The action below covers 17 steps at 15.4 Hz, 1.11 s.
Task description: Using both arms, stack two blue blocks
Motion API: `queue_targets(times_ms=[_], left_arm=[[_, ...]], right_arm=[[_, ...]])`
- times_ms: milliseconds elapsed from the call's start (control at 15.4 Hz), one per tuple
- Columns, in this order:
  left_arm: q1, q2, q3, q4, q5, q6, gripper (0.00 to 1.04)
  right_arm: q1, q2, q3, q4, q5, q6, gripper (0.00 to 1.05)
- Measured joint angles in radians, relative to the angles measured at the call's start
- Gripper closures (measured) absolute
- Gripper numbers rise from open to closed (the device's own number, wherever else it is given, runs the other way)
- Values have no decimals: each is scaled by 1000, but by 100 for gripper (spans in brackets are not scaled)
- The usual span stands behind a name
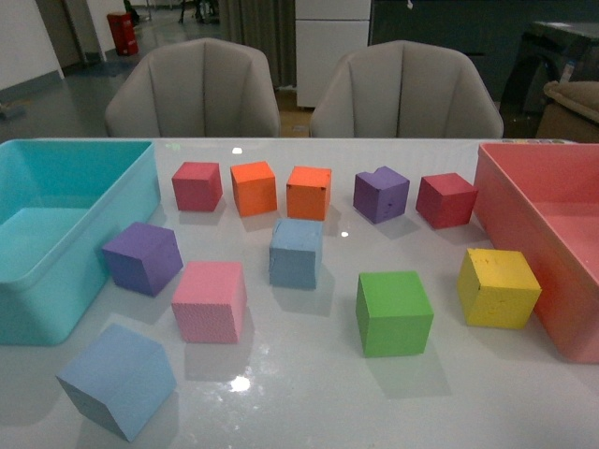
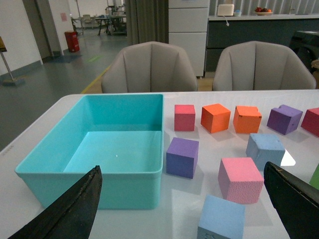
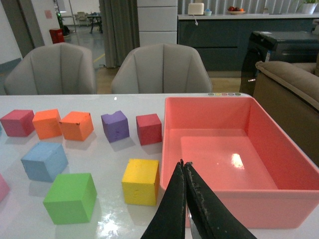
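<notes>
One pale blue block [image 1: 297,253] sits mid-table; it also shows in the left wrist view [image 2: 265,151] and the right wrist view [image 3: 44,161]. The other blue block [image 1: 118,379] lies near the front left, turned at an angle, and shows in the left wrist view [image 2: 221,218]. Neither arm shows in the front view. My left gripper [image 2: 184,209] is open and empty, its black fingers [image 2: 70,211] wide apart above the front-left blue block and the bin's near wall. My right gripper [image 3: 185,167] is shut and empty, over the pink bin's near-left rim.
A turquoise bin [image 1: 122,201] stands at the left, a pink bin [image 1: 510,201] at the right. Purple [image 1: 142,257], pink [image 1: 210,300], green [image 1: 393,312] and yellow [image 1: 498,287] cubes surround the middle blue block. Red, orange and purple cubes line the back. Two chairs stand behind the table.
</notes>
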Motion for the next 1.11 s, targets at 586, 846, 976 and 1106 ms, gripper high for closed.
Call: queue_targets(times_ms=[586, 846, 976, 1106], left_arm=[[0, 0, 0, 0, 0, 0, 7], [0, 0, 0, 0, 0, 0, 7], [0, 0, 0, 0, 0, 0, 7], [0, 0, 0, 0, 0, 0, 7]], right_arm=[[0, -195, 0, -185, 0, 0, 103], [0, -384, 0, -423, -2, 0, 103], [0, -422, 0, -420, -2, -1, 88], [0, -422, 0, -420, -2, -1, 63]])
